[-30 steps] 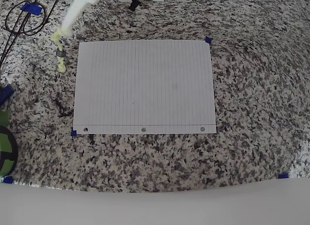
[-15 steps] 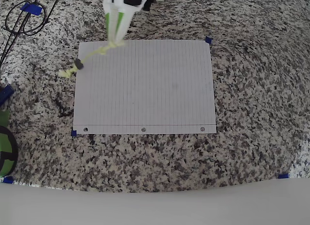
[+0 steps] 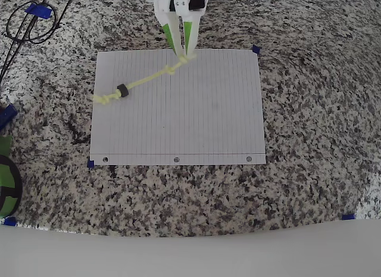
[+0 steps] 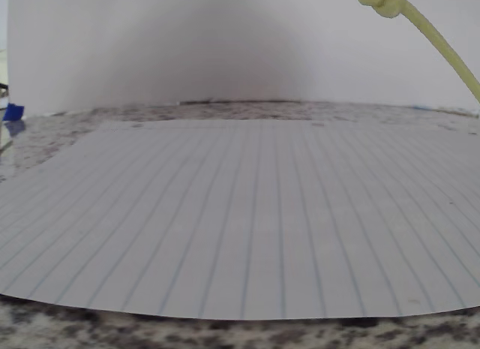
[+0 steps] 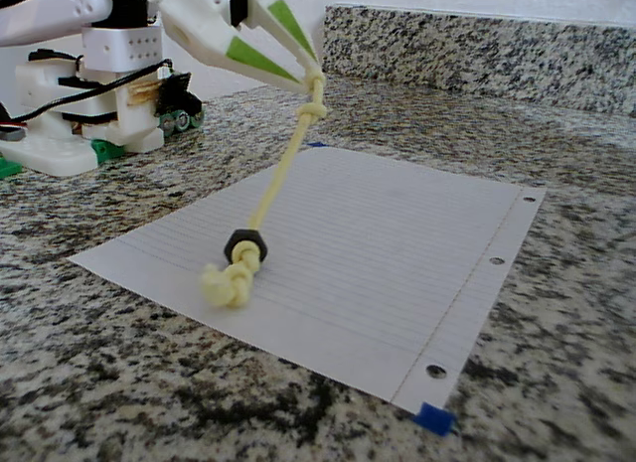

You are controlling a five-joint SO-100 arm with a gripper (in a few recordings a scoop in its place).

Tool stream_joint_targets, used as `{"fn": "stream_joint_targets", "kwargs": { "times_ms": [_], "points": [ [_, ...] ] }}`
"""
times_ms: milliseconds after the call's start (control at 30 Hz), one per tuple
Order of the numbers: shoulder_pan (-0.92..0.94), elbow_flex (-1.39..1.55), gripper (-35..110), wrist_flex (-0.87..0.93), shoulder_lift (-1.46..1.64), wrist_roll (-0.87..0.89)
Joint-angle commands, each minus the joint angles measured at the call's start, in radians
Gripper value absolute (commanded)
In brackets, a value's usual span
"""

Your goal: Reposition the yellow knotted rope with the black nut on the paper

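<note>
no readable text, labels or numbers anywhere.

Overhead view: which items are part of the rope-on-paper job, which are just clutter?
Job:
- yellow knotted rope, top end pinched in the gripper
- black nut on the rope, above its lower knot
- paper

Clutter:
- black looped cable, top left
- blue tape marks at paper corners
- green object, left edge
</note>
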Motion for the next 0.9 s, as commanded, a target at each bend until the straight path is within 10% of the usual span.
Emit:
{"fn": "stream_joint_targets", "kwargs": {
  "times_ms": [0,767,867],
  "points": [
    [-0.025,0.002,0,0.005,0.008,-0.02],
    [-0.169,0.034,0,-0.067,0.003,-0.328],
    [-0.186,0.035,19,-0.061,-0.012,-0.333]
  ]
}}
